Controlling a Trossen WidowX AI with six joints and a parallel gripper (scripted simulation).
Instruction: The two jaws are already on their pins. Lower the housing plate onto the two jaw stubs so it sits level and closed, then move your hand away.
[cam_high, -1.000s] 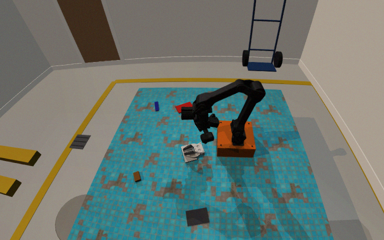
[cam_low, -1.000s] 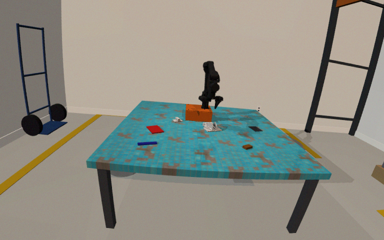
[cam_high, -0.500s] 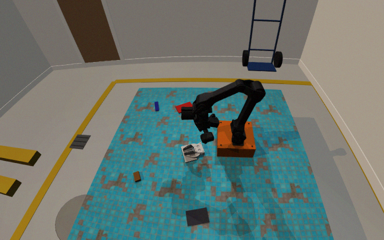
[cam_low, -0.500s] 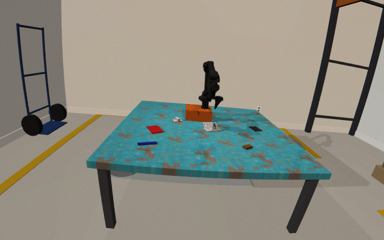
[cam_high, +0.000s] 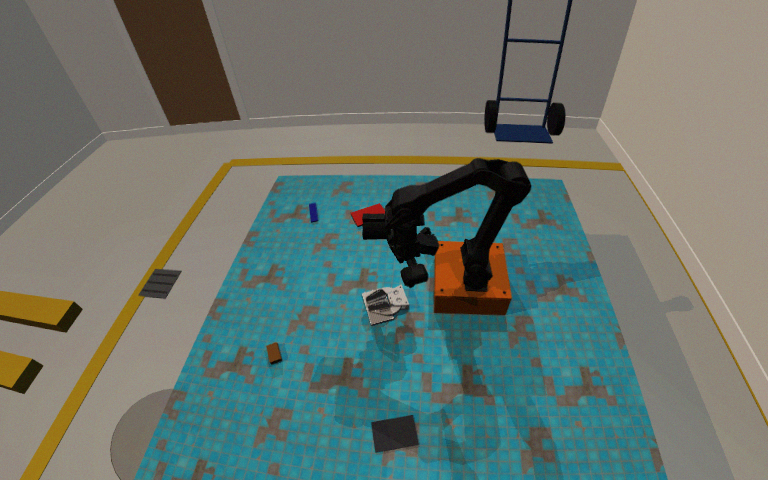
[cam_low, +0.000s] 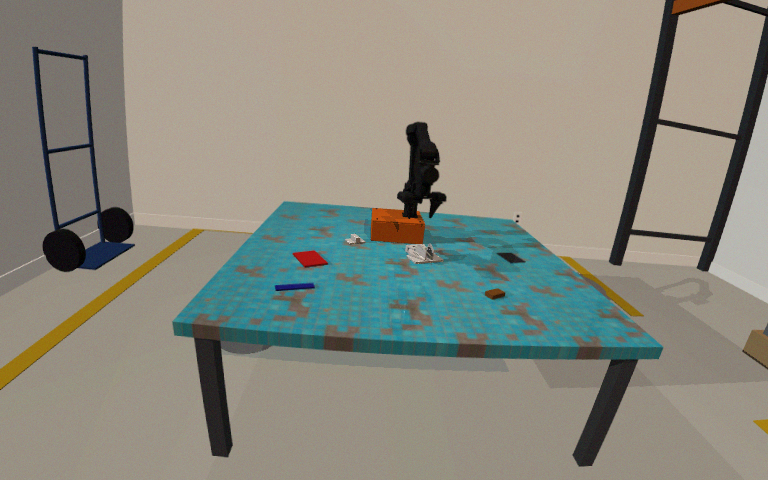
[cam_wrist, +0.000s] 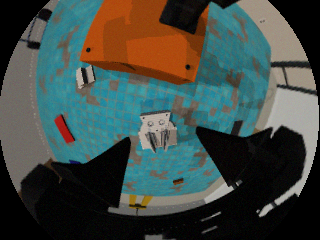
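Observation:
The white gripper assembly (cam_low: 420, 254) stands on the table in front of the orange box. The light housing plate (cam_high: 402, 295) (cam_wrist: 158, 118), with two round features, lies at its box-side end, over the rear of the two jaws. The dark-looking jaws (cam_high: 377, 300) (cam_wrist: 158, 140) point away from the box. The plate looks about level; whether it is fully down on the stubs is too small to tell. My gripper (cam_high: 420, 260) (cam_low: 421, 214) (cam_wrist: 163, 135) is open and empty, well above the table and apart from the assembly, on its box side.
The arm stands on an orange box (cam_high: 472, 306) (cam_low: 396, 230) (cam_wrist: 142, 42). A small white slotted part (cam_low: 355, 239) (cam_wrist: 85, 76) is beside it. A red plate (cam_low: 309, 258), a blue bar (cam_high: 313, 212), a brown block (cam_high: 274, 353) and a dark plate (cam_high: 394, 433) lie farther out.

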